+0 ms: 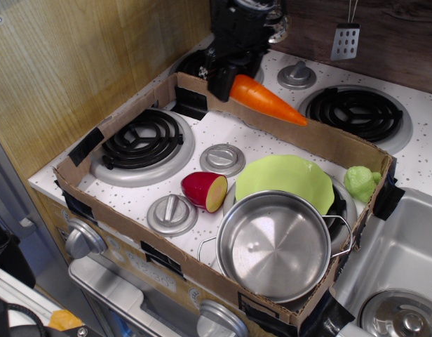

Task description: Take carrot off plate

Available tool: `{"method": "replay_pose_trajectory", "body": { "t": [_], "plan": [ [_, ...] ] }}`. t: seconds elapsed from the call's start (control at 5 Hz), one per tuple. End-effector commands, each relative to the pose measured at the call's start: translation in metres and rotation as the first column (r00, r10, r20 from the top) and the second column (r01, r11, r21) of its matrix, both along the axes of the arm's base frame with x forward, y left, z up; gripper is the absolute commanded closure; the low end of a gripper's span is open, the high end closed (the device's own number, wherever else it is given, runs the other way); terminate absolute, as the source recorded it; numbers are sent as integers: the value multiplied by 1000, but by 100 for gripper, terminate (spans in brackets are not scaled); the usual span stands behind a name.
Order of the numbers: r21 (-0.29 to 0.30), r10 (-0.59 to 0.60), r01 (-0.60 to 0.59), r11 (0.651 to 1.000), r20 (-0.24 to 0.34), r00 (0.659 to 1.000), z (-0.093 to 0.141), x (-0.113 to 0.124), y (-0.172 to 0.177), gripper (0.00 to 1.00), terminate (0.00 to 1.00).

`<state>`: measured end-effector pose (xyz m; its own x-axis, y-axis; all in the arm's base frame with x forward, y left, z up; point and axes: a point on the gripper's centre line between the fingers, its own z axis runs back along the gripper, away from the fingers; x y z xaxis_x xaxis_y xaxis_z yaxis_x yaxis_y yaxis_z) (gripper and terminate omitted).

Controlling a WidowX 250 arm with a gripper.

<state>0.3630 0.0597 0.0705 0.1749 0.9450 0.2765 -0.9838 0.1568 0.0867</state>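
The white speckled stove top (272, 144) carries four black coil burners and fills most of the view, with a light wooden panel (76, 63) on its left and a steel sink (398, 260) at its right. On the stove sits a shallow brown cardboard tray (300, 130), taken here as the landmark.

At the tray's front right corner stands a shiny round steel pot (273, 246), its rim overlapping the round lime-green plastic plate (285, 174) just behind it. The plate lies bare. Left of the plate, inside the tray, lies a red cut fruit with a yellow face (204, 191). At the tray's right wall rests a small pale-green lumpy toy vegetable (361, 182).

The black robot arm (244, 28) reaches down from the top of the view to the tray's back wall. Its black gripper (221, 83) is closed on the thick end of the long tapered bright-orange toy carrot (266, 102); how wide the jaws stand cannot be made out against the dark body. The carrot hangs in the air over the tray's back wall, well apart from the plate, its tip pointing right and slightly down. A small metal grater (344, 41) hangs on the dark wall behind.
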Motion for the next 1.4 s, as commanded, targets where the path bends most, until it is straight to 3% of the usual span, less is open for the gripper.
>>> {"method": "replay_pose_trajectory", "body": {
  "t": [0.0,0.2,0.4,0.8,1.0,1.2],
  "plan": [
    [84,5,-20,996,175,985,15,-18,26,100,0],
    [148,-48,10,989,253,966,5,-18,41,100,0],
    [158,-54,7,987,291,955,2,-12,49,100,0],
    [259,-75,-43,965,427,901,-5,-6,56,100,0],
    [306,-189,45,951,458,868,-10,-8,58,0,0],
    [318,-211,72,945,428,879,-7,-9,57,0,100]
  ]
}}
